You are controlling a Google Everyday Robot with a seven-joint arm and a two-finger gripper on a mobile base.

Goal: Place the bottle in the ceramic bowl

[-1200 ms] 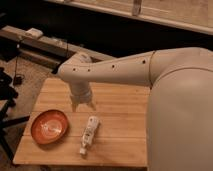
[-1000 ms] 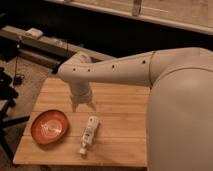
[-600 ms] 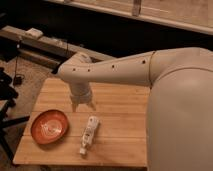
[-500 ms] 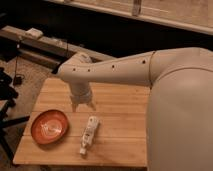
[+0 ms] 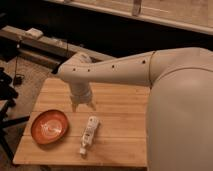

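Observation:
The white bottle (image 5: 89,134) lies on its side on the wooden table (image 5: 120,107), cap toward the front edge. The orange-red ceramic bowl (image 5: 49,126) sits just left of it, empty, with a pale mark at its centre. My gripper (image 5: 82,105) hangs from the white arm above the table, just behind the bottle's far end and to the right of the bowl. It holds nothing that I can see.
The big white arm body (image 5: 180,110) fills the right side and covers the table's right part. A dark stand (image 5: 6,107) is at the left of the table. A low bench with a white object (image 5: 35,33) runs behind.

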